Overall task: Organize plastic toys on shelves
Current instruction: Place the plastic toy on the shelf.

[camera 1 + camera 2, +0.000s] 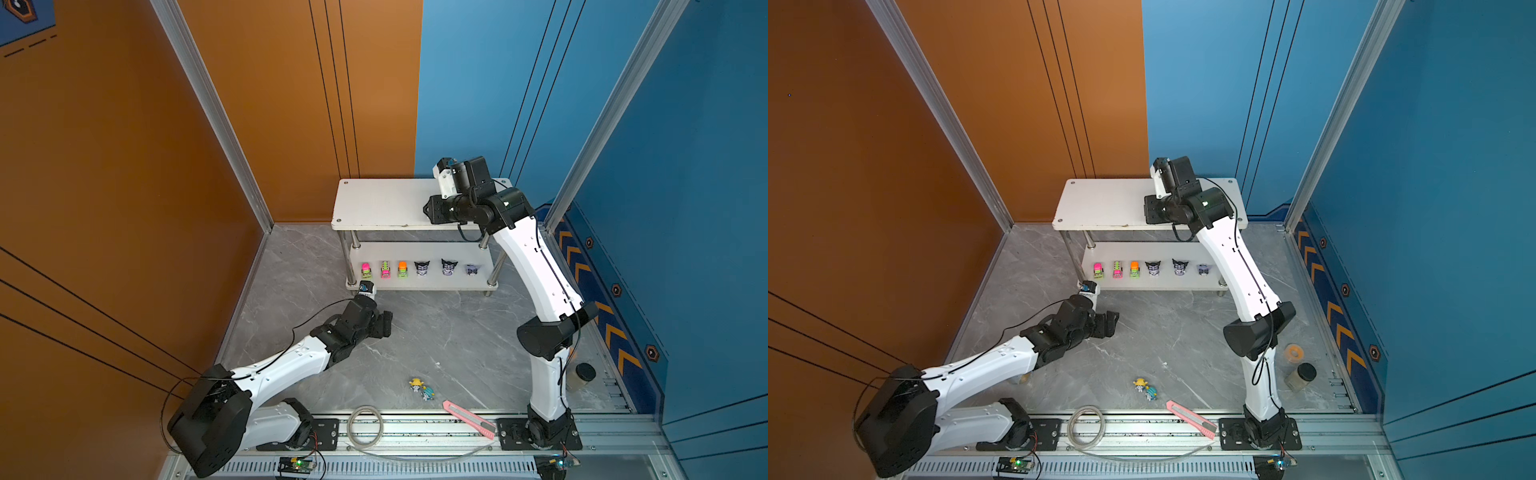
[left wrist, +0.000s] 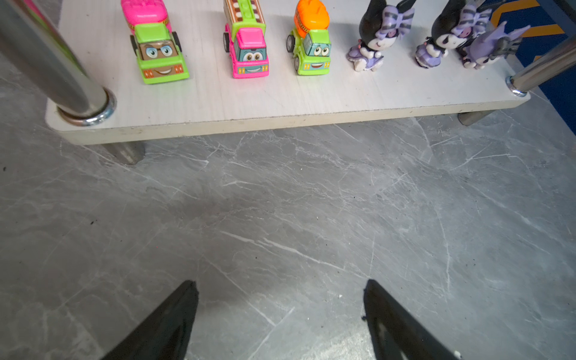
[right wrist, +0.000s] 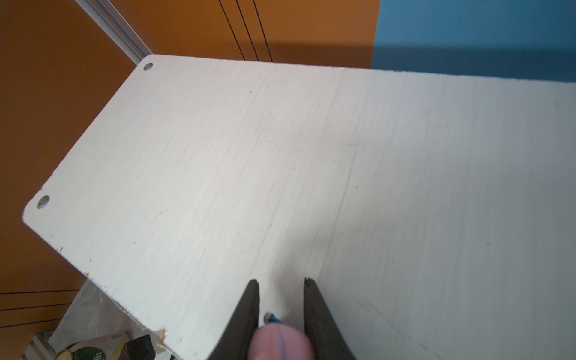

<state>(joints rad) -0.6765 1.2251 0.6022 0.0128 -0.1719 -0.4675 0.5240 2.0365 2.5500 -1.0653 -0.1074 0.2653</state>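
Toys not yet shelved lie nearest the robot: a yellow-hatted figurine (image 1: 415, 384) and a teal-hatted figurine (image 1: 427, 392). They are touching or just beside each other on the grey table (image 1: 457, 332), about midway across its front edge. They look toppled, but they are too small to give a long axis.

Farther in, the left gripper (image 2: 280, 282) hangs low over bare table, jaws spread wide with nothing between them. It faces the lower shelf (image 2: 311, 103), so the two figurines lie behind it, toward the front. Even so it is by far the nearer gripper, and would likely have to turn back for them. On that shelf three trucks (image 2: 246, 46) and three dark pointy-eared figurines (image 2: 374, 37) stand in one row.

Farthest, the right gripper (image 3: 280, 280) is over the top shelf (image 3: 311, 156), right of its middle. A pink-hatted figurine (image 3: 280, 339) sits between its narrow-set jaws, deep by the palm. Whether they squeeze it or merely flank it, I cannot tell. The board ahead of the jaws is bare, so the likely move there is straight down.
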